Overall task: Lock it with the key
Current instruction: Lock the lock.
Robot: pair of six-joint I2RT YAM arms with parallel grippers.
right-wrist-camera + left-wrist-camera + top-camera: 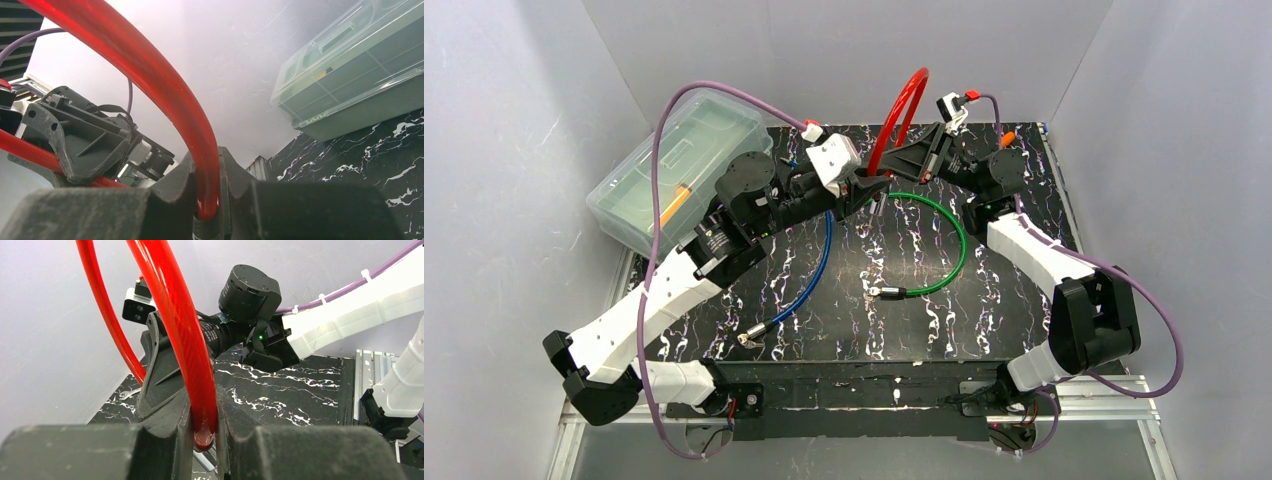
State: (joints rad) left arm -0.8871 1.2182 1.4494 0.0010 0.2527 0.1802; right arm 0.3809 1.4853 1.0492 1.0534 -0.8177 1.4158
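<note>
Both end effectors are clamped on the red cable lock (902, 112), held up above the far middle of the desk (1024, 320): the left end effector (204, 437) pinches it between nearly closed fingers, and the right end effector (206, 210) does the same. Below them a green cable lock (944, 255) and a blue cable lock (804, 285) lie on the marbled surface. At far left sits a clear plastic box (674, 165).

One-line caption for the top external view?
Both claws, left and right, hold the red cable lock upright above blue and green cable locks.
</note>
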